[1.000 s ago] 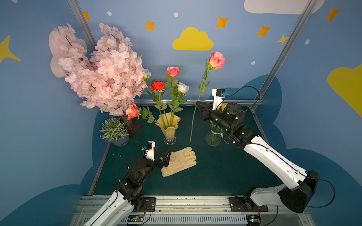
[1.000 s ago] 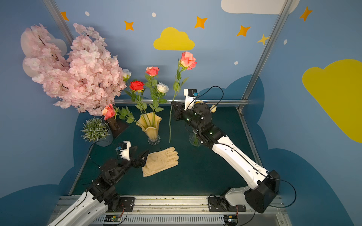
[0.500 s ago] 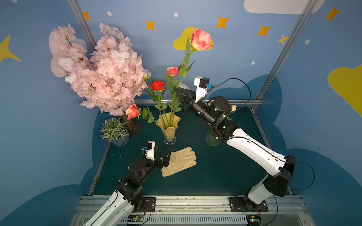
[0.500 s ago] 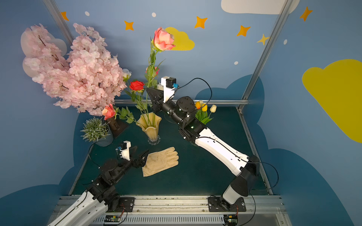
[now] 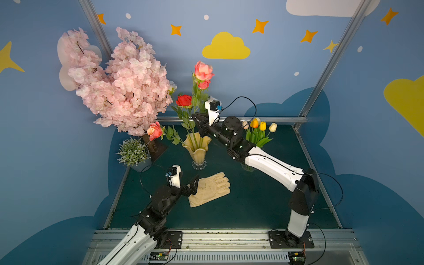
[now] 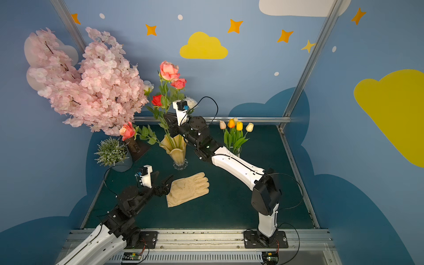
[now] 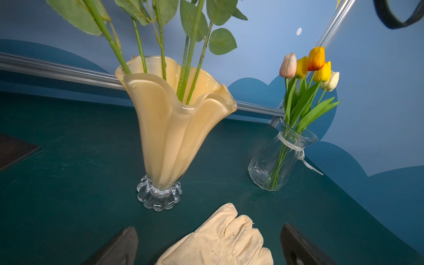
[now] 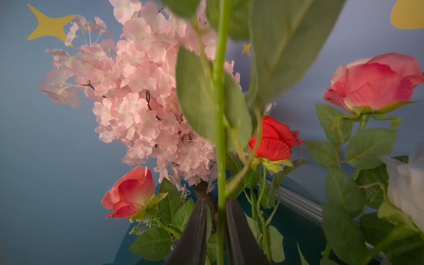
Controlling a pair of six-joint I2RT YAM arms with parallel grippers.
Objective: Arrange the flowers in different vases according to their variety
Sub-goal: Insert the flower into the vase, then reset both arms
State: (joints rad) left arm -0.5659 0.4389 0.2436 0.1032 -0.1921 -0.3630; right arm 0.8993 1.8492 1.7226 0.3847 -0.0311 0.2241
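Observation:
The amber vase (image 5: 197,146) with a wavy rim stands mid-table and holds several roses. Tallest among them is a pink rose (image 5: 203,70); its green stem (image 8: 220,114) runs between the fingers of my right gripper (image 5: 197,119), just above the vase rim. Those jaws stand slightly open, with a gap on one side of the stem. Yellow, orange, cream and pink tulips (image 5: 259,126) fill the clear ribbed vase (image 7: 277,160), partly hidden behind my right arm in both top views. My left gripper (image 5: 193,183) hovers open and empty over the cuff end of a glove.
A cream work glove (image 5: 210,189) lies in front of the amber vase. The big pink blossom tree (image 5: 119,82) and a small potted plant (image 5: 134,152) stand at the back left. A metal rail (image 5: 229,119) borders the table's far edge.
My right arm has carried the tall pink rose left from beside the clear vase and lowered its stem into the amber vase. Its jaws have parted slightly. The left arm is still.

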